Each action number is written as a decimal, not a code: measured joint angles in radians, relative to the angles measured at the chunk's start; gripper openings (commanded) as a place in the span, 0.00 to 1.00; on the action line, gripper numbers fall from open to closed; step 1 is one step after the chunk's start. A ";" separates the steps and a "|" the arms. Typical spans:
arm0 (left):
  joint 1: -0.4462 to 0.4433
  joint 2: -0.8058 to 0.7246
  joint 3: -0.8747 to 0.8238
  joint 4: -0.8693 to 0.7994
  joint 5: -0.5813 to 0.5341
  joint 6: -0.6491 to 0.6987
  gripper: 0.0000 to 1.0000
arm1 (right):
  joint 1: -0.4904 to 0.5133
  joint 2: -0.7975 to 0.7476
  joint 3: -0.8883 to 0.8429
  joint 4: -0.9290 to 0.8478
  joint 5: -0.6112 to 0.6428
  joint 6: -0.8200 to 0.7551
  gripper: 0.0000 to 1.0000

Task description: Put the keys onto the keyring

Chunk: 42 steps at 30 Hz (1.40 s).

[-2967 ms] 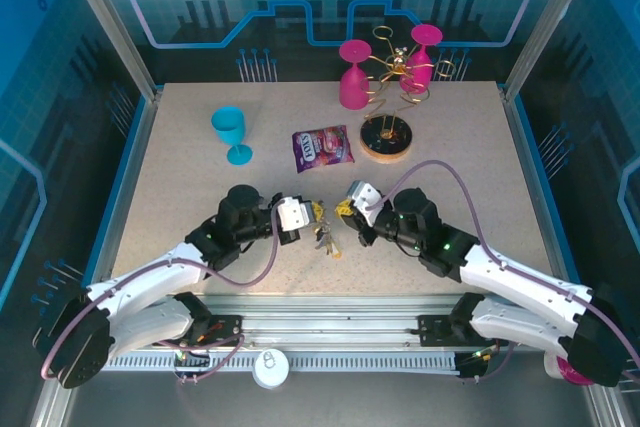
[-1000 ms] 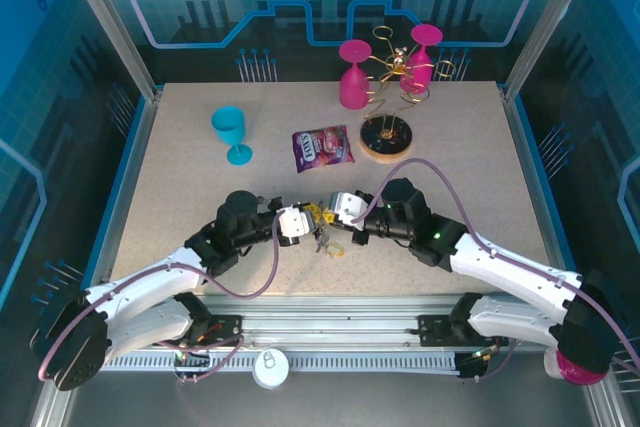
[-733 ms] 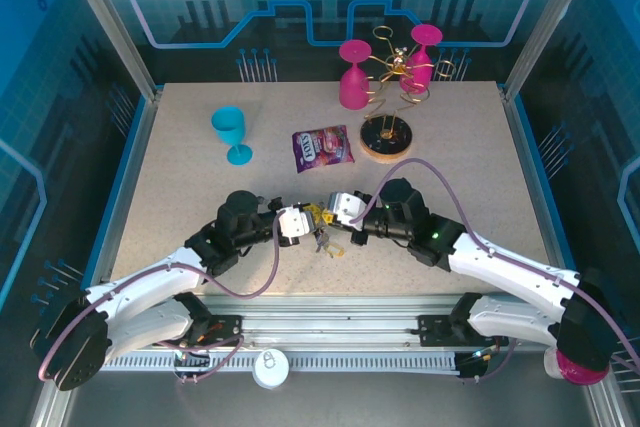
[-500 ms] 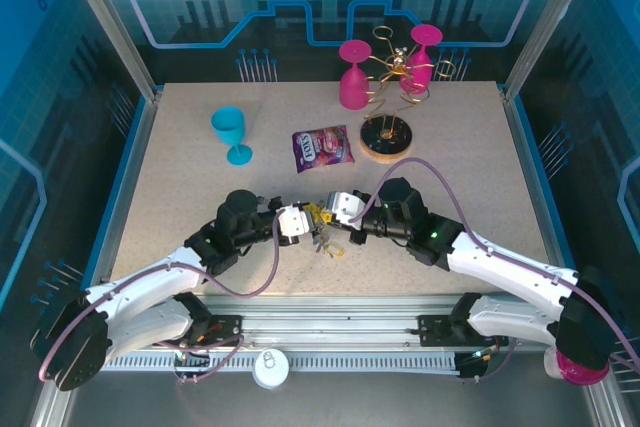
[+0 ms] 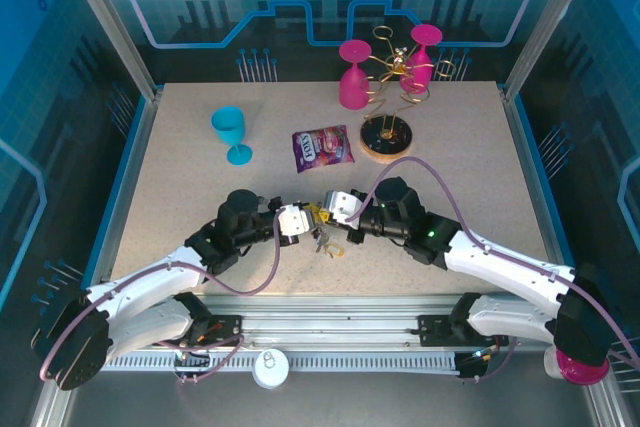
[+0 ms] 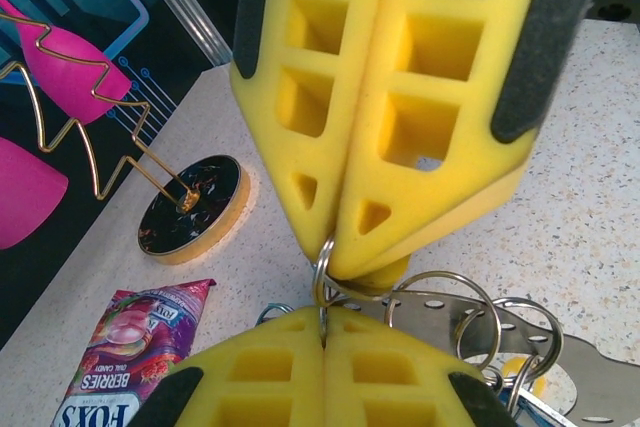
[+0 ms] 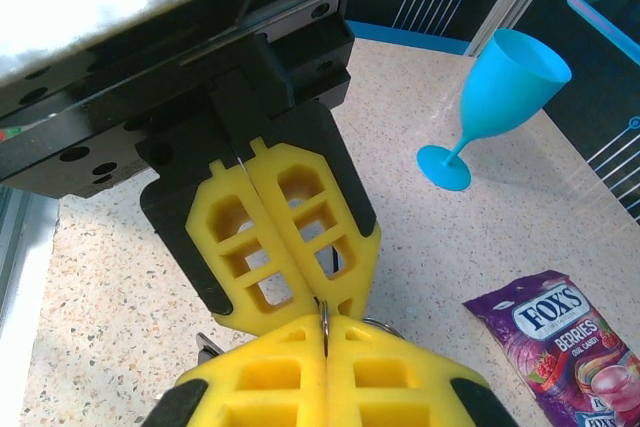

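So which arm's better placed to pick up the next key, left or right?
Right, narrowly: left gripper and right gripper both pinch the keyring tip to tip; the keys lie just beside the right's tips.

The right tool (image 5: pixel 322 213) has slid left across the table (image 5: pixel 200 197) and now meets the left tool (image 5: pixel 308 219) tip to tip above the keys (image 5: pixel 325 242).

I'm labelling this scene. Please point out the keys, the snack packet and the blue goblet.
keys (image 5: pixel 323 240): top view, middle of the bunch.
packet (image 5: pixel 322 146): top view, its printed face.
goblet (image 7: pixel 512 77): right wrist view, its bowl.
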 measured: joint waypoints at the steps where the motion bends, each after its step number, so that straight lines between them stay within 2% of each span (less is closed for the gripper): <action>1: 0.001 0.000 0.000 0.000 0.000 -0.002 0.00 | 0.000 0.000 0.000 -0.001 0.000 0.000 0.00; 11: 0.017 0.002 0.002 -0.005 0.048 -0.031 0.00 | 0.000 0.000 0.020 -0.043 0.000 -0.028 0.00; 27: 0.039 0.020 0.048 -0.107 0.150 -0.058 0.00 | 0.000 0.011 0.065 -0.147 -0.020 -0.113 0.00; 42: 0.048 0.026 0.050 -0.135 0.161 -0.077 0.00 | 0.000 0.039 0.066 -0.140 -0.015 -0.101 0.00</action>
